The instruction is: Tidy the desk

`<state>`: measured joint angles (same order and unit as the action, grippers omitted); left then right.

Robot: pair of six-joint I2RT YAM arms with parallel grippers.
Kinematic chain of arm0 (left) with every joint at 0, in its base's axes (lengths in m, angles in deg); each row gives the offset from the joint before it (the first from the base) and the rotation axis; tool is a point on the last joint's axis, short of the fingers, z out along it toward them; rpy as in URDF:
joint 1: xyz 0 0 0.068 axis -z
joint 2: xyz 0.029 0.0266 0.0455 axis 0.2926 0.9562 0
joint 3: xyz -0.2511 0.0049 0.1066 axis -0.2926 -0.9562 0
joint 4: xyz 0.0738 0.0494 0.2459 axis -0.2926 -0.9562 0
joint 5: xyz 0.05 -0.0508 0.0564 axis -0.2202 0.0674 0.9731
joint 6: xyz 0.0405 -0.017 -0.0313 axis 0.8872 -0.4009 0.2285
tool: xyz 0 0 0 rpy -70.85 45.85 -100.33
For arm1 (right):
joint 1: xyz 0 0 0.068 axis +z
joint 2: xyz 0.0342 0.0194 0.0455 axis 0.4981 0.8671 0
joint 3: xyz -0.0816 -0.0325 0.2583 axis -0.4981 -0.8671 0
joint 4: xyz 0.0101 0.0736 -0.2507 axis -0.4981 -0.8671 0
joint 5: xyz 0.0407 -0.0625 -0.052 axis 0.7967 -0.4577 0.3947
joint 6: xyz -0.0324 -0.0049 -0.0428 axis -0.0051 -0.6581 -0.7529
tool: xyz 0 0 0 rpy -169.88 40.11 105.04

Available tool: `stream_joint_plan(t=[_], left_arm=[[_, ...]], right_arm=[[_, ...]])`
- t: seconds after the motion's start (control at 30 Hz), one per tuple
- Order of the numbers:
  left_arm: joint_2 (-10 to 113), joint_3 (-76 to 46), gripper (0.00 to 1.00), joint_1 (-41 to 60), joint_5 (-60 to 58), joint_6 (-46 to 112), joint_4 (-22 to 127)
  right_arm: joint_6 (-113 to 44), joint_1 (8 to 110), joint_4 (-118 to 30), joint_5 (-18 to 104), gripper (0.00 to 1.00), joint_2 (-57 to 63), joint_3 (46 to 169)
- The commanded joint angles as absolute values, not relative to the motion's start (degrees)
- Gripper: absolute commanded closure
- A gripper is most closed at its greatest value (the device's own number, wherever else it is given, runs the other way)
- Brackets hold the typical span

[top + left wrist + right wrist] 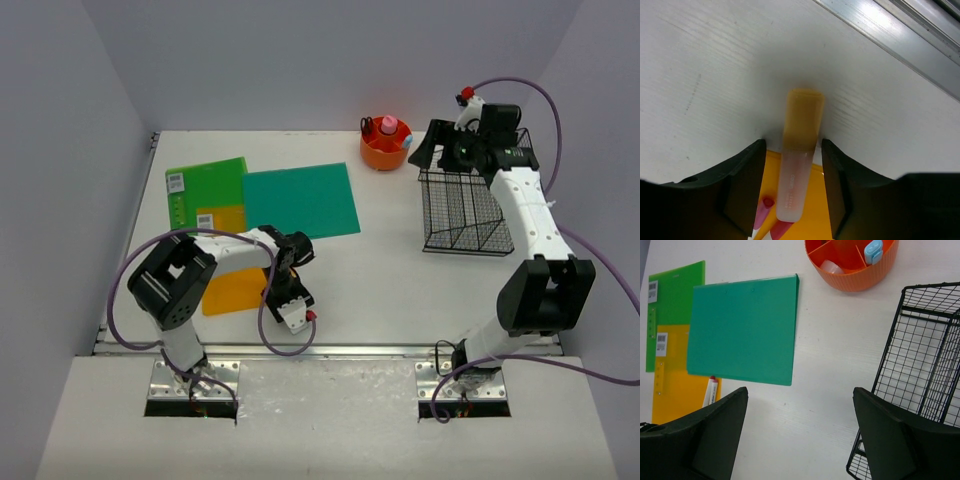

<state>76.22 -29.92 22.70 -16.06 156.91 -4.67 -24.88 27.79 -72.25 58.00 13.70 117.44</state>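
Left wrist view: an orange-capped marker (pixel 802 120) lying on the desk (pixel 715 75) beneath is closely flanked by the half-parted fingers (pixel 747 170) of the left gripper (pixel 792 145), while those of the right gripper (pixel 800 400) are spread wide, empty.

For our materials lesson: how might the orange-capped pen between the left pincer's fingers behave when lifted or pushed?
The orange-capped pen looks like slim hard plastic, so probably stiff and light. Its rounded barrel may roll if nudged sideways. Its smooth surface might slip in the left pincer.
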Motion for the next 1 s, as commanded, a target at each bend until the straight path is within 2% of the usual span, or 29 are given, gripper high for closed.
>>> stream_joint_plan(t=[0.0, 0.03, 0.07, 0.1, 0.17, 0.27, 0.37, 0.43, 0.47, 0.57, 0.67, 0.77, 0.83, 0.97], left_arm=[[77.3, -29.8, 0.68, 24.0, -15.2, 163.0, -5.6], [77.2, -29.8, 0.73, 24.1, -15.2, 162.9, -5.6], [77.0, -29.8, 0.85, 24.2, -15.4, 162.3, -5.6], [76.7, -29.8, 0.92, 24.5, -15.7, 161.7, -5.2], [74.0, -27.8, 1.0, 24.8, -18.7, 157.3, -4.1], [71.0, -21.5, 1.0, 24.9, -24.9, 148.6, -4.1], [68.4, -11.6, 1.0, 24.9, -28.6, 130.6, 3.1], [66.3, -7.6, 1.0, 25.0, -25.7, 108.5, 15.4], [65.4, -6.6, 1.0, 25.2, -18.4, 93.9, 23.1], [65.0, -2.9, 1.0, 25.2, -4.8, 77.7, 30.3], [63.3, -5.4, 1.0, 25.2, 8.4, 69.1, 39.3], [63.8, -4.9, 1.0, 25.2, 15.5, 63.3, 40.5], [64.7, -3.9, 1.0, 25.2, 17.5, 61.1, 39.8], [65.2, -3.7, 1.0, 24.9, 18.9, 56.4, 39.7]], right_arm=[[-26.0, 27.5, -72.2, 58.6, 0.15, 12.8, 121.4], [-26.0, 27.6, -72.3, 58.8, 0.16, 12.8, 121.4], [-26.0, 27.6, -72.4, 59.1, 0.16, 13.2, 121.7], [-25.9, 27.5, -72.3, 59.5, 0.16, 13.3, 121.8], [-25.7, 27.6, -71.2, 61.9, 0.19, 13.1, 120.9], [-24.0, 27.5, -67.8, 64.7, 0.19, 11.9, 118.6], [-20.6, 27.6, -63.2, 68.6, 0.19, 10.6, 116.1], [-15.5, 27.8, -58.3, 71.6, 0.19, 10.1, 115.1], [-13.9, 28.1, -57.4, 72.2, 0.19, 10.4, 115.1], [-8.1, 29.4, -55.1, 73.5, 0.16, 12.1, 117.6], [-3.7, 30.1, -52.9, 75.5, 0.13, 15.1, 121.3], [3.2, 32.3, -50.2, 79.3, 0.07, 18.2, 124.7], [4.1, 33.6, -49.1, 80.7, 0.02, 19.3, 126.5], [1.4, 37.4, -50.1, 83.4, 0.01, 20.3, 128.0]])
